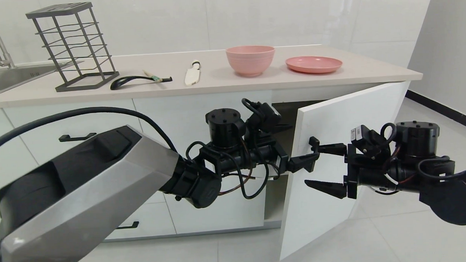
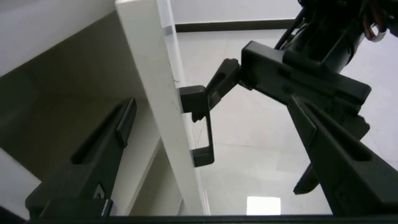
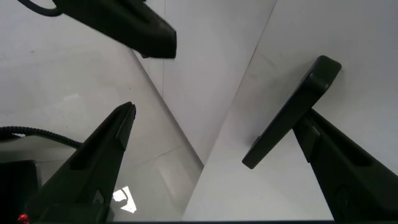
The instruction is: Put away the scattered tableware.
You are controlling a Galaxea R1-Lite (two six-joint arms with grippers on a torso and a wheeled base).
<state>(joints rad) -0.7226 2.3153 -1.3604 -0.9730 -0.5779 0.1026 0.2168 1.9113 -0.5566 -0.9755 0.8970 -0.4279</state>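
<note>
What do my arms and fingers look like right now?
Left arm has a faceted silver shell with a black inset; right arm shows black. Each wrist carries a black drum; black cables loop alongside. Fingers are black, long tapering wedges. A small white label sits near the right wrist.

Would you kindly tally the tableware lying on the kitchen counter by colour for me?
Pink: 2 (bowl, plate)
Black: 1 (spoon)
Cream: 1 (flat utensil)
Total: 4
Not counted: a small pale piece at the spoon's handle, too small to tell what it is.
</note>
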